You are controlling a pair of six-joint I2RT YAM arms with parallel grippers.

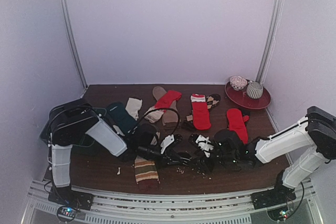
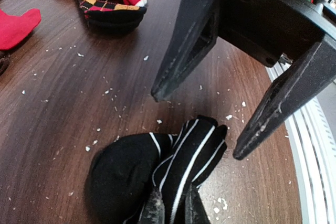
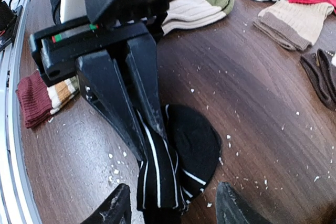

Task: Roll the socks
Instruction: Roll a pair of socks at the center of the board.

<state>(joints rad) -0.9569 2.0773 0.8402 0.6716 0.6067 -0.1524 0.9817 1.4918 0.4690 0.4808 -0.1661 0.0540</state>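
A black sock with thin white stripes lies bunched on the dark wooden table. My left gripper is shut on one end of it, and its two fingers pinch the striped fold from above. My right gripper is open, its fingertips standing either side of the sock's other end without touching it. From above, both grippers meet at the table's front middle. Other socks lie spread behind: red ones, a tan brown-striped one, a dark teal one.
A red plate at the back right holds two rolled sock balls. An argyle sock under a red one lies beyond the grippers. White lint specks dot the wood. The metal rail runs along the near edge.
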